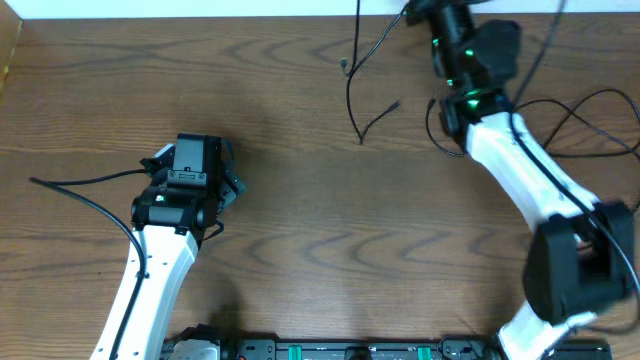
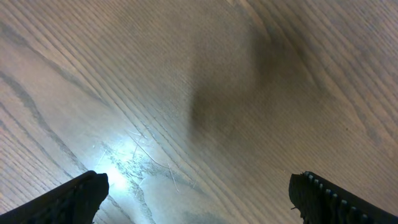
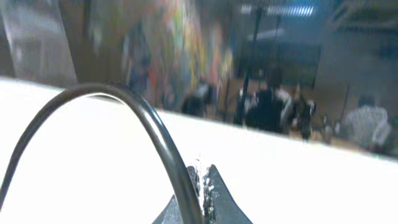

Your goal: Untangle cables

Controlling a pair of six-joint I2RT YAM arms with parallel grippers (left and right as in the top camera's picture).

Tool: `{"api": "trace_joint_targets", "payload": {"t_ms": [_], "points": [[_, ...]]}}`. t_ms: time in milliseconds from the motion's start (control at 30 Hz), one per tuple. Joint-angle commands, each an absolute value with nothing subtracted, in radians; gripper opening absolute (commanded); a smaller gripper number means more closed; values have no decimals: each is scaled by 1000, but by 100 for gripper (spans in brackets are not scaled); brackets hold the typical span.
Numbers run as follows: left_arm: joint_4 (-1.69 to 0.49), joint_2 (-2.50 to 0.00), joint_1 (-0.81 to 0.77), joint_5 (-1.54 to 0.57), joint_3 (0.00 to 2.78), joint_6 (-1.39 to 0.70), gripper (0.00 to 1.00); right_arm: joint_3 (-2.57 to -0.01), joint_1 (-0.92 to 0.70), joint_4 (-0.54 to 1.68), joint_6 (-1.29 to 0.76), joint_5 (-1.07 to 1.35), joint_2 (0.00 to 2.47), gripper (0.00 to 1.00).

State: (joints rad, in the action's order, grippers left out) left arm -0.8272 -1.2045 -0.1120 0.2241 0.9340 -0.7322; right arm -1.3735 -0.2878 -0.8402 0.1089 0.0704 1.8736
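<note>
The cables (image 1: pixel 349 95) lie on the wooden table (image 1: pixel 300 250) at about 1 o'clock, up near the far edge. They are thin black cords. One runs down from the far edge, bends, and ends in a small plug (image 1: pixel 397 103). A second cord seems to cross it higher up.

The right gripper (image 1: pixel 432 10) is at the far edge, at about 1 o'clock, just to the right of the cords. In its own camera, the right gripper's two fingers are pressed together, and one black cable (image 3: pixel 134 106) looks pinched between them. That cable curves up and away to the left. The camera sees the room and not the table, so I think this arm is lifted and tipped up.

The left gripper (image 1: pixel 190 160) is at about 9 o'clock, well apart from the cords. Its fingers (image 2: pixel 74 196) are wide apart, with only bare wood under them. It holds nothing.

The step looks like pulling one cord free of the other. To do it well:

- Pull slowly with the right arm, along the way the cord already runs, so a loop does not pull tight into a knot.
- Watch the crossing spot. If both cords lift together, stop.
- Bring the left arm toward 1 o'clock and pin the other cord down near the crossing.
- Grip firmly, because a thin cord can slip out.
- Stay clear of the thick wires on the right arm.
</note>
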Motion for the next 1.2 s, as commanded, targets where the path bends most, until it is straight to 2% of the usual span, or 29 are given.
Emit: {"api": "trace_joint_targets", "payload": {"t_ms": [0,300,533,567,600,667,733,967,1167], "points": [[-830,-1208,-108,248,953,-726,98,-1390,-276,-837,165,51,1966,1],[-830,-1208,-108,248,953,-726,98,-1390,-276,-722,124,51,2159,1],[-830,-1208,-108,248,953,-726,98,-1390,-278,-521,125,144,2217,1],[-830,-1208,-108,248,953,-726,98,-1390,-278,-492,125,167,2217,4],[-830,-1208,-108,248,953,-726,98,-1390,-278,-472,125,188,2217,13],[-830,-1208,-108,248,953,-726,98,-1390,-278,-443,124,241,2217,52],[-830,-1208,-108,248,953,-726,98,-1390,-278,-424,95,287,2216,99],[-830,-1208,-108,248,953,-726,98,-1397,-264,-376,-125,498,2216,99],[-830,-1208,-108,248,953,-726,98,-1459,-241,-157,-229,605,2204,99]]}}
